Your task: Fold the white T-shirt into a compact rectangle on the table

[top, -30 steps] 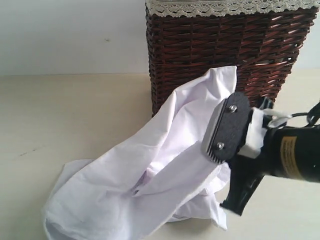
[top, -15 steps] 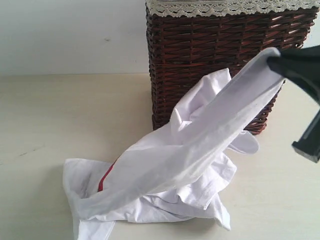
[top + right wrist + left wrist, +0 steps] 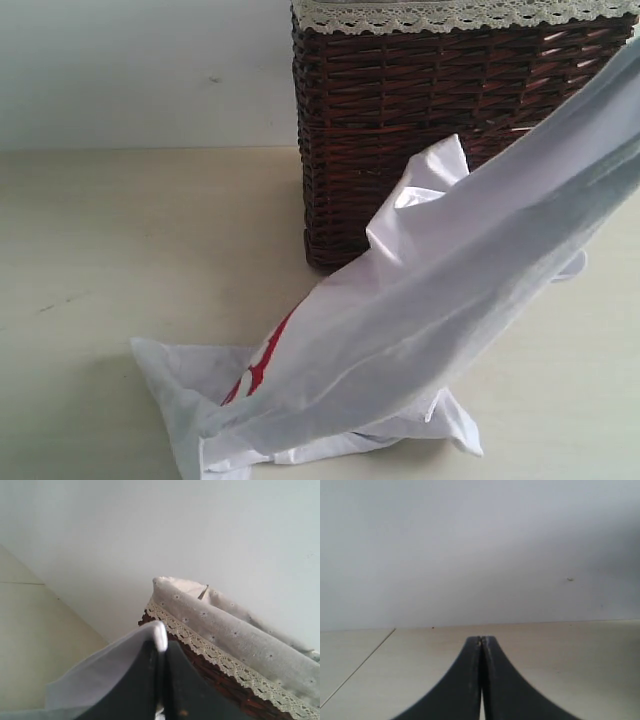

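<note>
My R gripper (image 3: 161,647) has its jaws clenched on an edge of the white T-shirt (image 3: 430,290), held high so the cloth stretches up off the tabletop (image 3: 120,230), prob. to spread it. L gripper (image 3: 481,641) jaws shut, empty.

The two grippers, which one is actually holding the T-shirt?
The right gripper: the white T-shirt is pinched between its shut jaws, with the wicker basket just beyond. The left gripper is shut too, but on nothing, above the table.
</note>
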`<state>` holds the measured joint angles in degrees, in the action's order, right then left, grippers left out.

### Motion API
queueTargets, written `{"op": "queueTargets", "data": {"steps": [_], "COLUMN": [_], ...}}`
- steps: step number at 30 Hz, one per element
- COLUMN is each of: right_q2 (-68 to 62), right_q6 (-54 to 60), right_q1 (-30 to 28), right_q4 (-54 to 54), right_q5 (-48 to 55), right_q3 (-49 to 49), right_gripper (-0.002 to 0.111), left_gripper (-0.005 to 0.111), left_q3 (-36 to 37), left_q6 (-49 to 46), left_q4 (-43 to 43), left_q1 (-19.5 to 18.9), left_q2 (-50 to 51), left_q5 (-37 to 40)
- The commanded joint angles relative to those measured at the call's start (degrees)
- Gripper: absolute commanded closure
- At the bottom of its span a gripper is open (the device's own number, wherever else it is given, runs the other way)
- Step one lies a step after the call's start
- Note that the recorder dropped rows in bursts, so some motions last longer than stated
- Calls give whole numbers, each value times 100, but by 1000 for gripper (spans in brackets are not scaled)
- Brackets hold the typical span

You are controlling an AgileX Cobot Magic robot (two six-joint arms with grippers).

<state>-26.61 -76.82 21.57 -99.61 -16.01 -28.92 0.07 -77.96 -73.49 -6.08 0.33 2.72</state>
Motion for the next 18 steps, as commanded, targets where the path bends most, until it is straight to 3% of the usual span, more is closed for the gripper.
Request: {"op": "queueTargets", "data": {"steps": [1,7,9,11,14,18], "right_q2": [105,2,2,2,2,2], "right_q6": [18,1582,2469,3671,5915,9408], "right_q1": [-37,-37,-37,-37,-37,-37], "right_q4": [-34,-34,572,1756,4403,7385], "right_q5": [422,3234,3646,3775,4032,5072], "right_q3": [56,643,928,1158,1460,1631], "right_gripper": [108,108,108,108,108,108], "left_gripper": [107,107,107,107,107,107], "left_q3": [-7,-7,-7,-7,-7,-7], "left_q6": [20,20,20,20,20,20], "left_q4": [-44,-44,-44,-44,-44,-44], "left_q1": [-16,-16,-16,-16,-16,-16], "left_q2": [-33,-33,-33,-33,-33,-33], "left_q5": [7,7,7,7,7,7]}}
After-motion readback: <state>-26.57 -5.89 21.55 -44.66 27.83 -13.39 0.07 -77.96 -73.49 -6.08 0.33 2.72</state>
